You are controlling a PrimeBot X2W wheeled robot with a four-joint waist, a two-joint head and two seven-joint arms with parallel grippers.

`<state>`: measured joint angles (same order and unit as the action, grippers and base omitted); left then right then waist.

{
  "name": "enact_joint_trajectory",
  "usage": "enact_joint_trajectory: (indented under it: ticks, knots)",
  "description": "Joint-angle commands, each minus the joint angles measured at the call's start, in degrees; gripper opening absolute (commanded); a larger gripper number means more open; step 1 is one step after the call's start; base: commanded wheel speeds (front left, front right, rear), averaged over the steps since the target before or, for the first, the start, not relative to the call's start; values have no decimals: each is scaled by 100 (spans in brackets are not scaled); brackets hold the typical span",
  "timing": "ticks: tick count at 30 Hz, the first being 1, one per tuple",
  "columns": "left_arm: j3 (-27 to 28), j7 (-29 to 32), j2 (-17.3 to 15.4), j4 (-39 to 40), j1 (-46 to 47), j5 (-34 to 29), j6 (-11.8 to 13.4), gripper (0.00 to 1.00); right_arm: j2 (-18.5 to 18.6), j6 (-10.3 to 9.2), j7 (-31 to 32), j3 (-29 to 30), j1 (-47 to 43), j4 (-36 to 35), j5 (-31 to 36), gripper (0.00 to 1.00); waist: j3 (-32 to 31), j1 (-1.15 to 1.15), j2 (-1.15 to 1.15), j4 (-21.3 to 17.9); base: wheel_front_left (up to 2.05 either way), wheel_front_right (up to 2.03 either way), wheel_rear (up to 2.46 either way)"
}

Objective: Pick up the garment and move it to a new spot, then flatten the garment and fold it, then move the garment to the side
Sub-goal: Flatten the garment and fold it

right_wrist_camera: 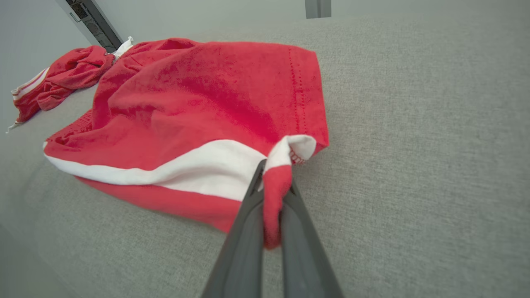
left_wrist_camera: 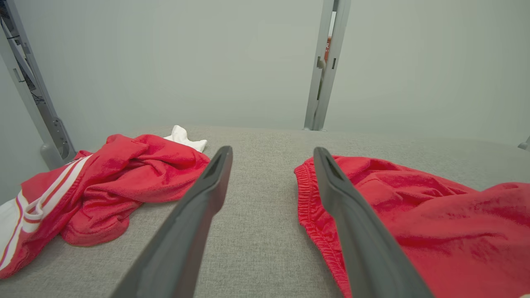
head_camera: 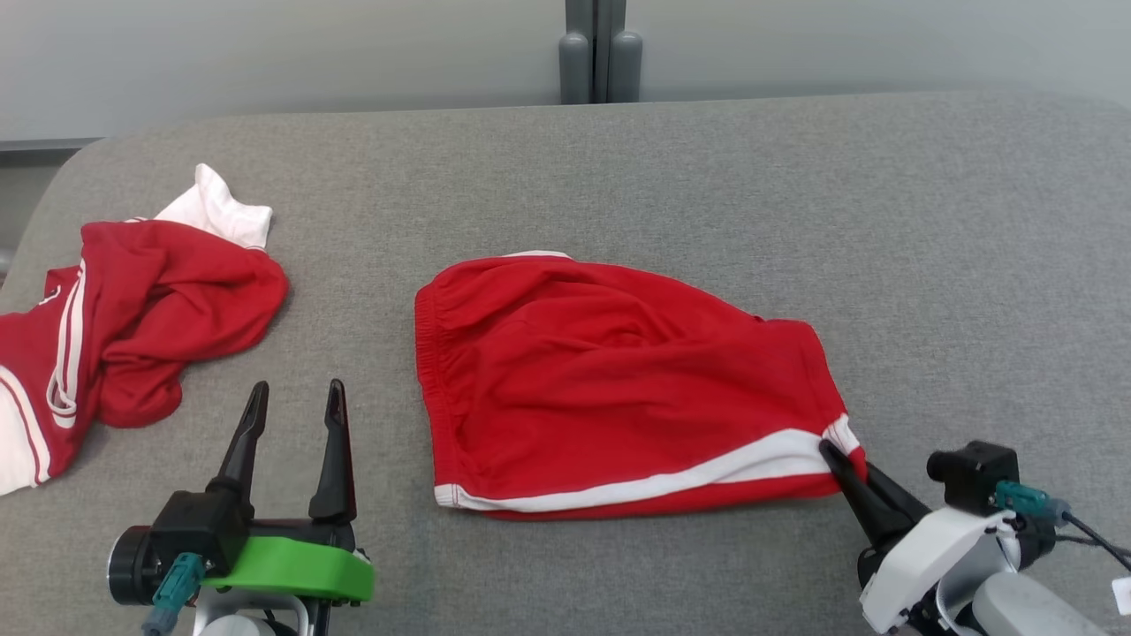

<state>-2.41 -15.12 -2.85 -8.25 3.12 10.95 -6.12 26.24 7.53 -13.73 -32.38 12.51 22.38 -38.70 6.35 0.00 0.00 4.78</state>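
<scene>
- Grey woven cloth covers the table (head_camera: 618,159) under my head camera. The red shorts (head_camera: 618,371) lie near its middle, mostly spread, with the white stripe (head_camera: 707,473) along the near edge. A crumpled red-and-white garment (head_camera: 132,327) sits well apart at my far left. My left pincer (head_camera: 297,389) hovers over bare table, spread wide and empty. My right pincer (head_camera: 831,449) is clamped on the shorts' near right corner.
- From my left wrist, the fingers (left_wrist_camera: 207,194) stand far apart with nothing between them. The elastic waistband (left_wrist_camera: 308,194) lies just beside the right-hand finger; I cannot tell whether they touch.
- From my right wrist, the pincer (right_wrist_camera: 275,182) is squeezed tight on a fold of red hem, where the stripe ends.
- The shorts look thin, light and limp, so I expect them to sag and drag rather than slip. Corners and the thicker waistband seem the surest places to hold, and the near waistband corner suits my free left pincer.
</scene>
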Motion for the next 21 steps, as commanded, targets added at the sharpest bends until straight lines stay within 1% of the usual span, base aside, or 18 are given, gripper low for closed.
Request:
enact_joint_trajectory:
  ticks: [1,2,3,4,5,9,14,21]
  knots:
    - [3,-4,-8,-13,-41,-45,-29,100,-113,-9,-38,146,-192,-53,26,0,-10,0,0,-65,0,0,0]
    - [16,-5,-8,-17,-42,-43,-29,100,-183,-9,-47,253,-307,-77,70,0,-15,0,0,-85,0,0,0]
    - [30,-5,-8,-17,-44,-41,-35,100,-219,-8,-52,332,-374,-100,137,40,-19,0,0,-101,0,0,0]
    - [52,-4,-8,-17,-55,-58,-41,100,-255,-9,-74,449,-437,-117,259,92,-27,0,0,-127,0,0,0]
    - [61,-4,-9,-19,-62,-78,-43,100,-281,-9,-86,557,-481,-132,342,100,-30,0,0,-139,0,0,0]
    - [139,-5,-92,-23,-91,-142,-68,100,-449,-8,-126,1105,-535,-272,679,100,-75,0,0,-194,0,0,0]
    - [225,-4,-148,-5,-144,-177,-81,100,-546,-8,-147,1716,-547,-542,1028,100,-152,0,0,-228,0,0,0]
    - [298,-4,-197,6,-277,-220,-96,100,-764,-8,-148,2359,-739,-1089,1504,100,-298,0,0,-244,0,0,0]
